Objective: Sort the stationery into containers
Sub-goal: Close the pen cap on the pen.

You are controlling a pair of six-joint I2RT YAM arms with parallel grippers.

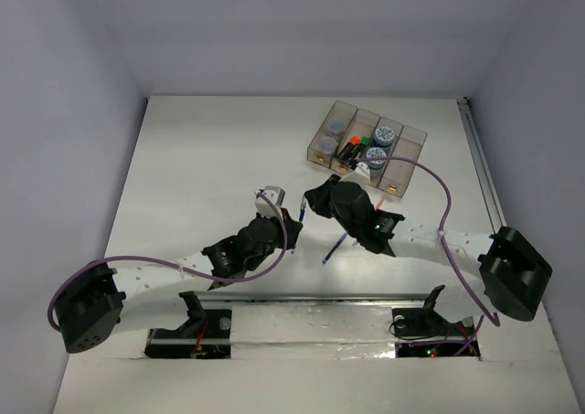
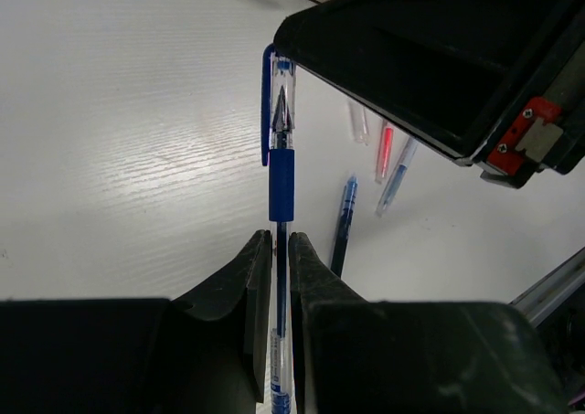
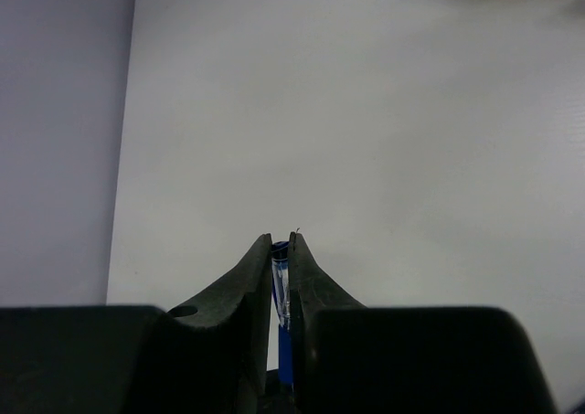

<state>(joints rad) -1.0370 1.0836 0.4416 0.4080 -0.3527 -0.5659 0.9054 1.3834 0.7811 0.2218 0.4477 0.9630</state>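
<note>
I am pinching the blue pen (image 2: 281, 172) in my left gripper (image 2: 281, 249), and my right gripper (image 3: 283, 254) is pinching its clip end, both just short of the containers (image 1: 407, 153). This is probably a handover, my right arm sitting nearer those containers.

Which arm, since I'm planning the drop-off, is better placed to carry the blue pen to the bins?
Right, probably. Both grippers are shut on the blue pen, but the right gripper sits nearer the bins, which lie on its side; the left gripper would reach across.
</note>
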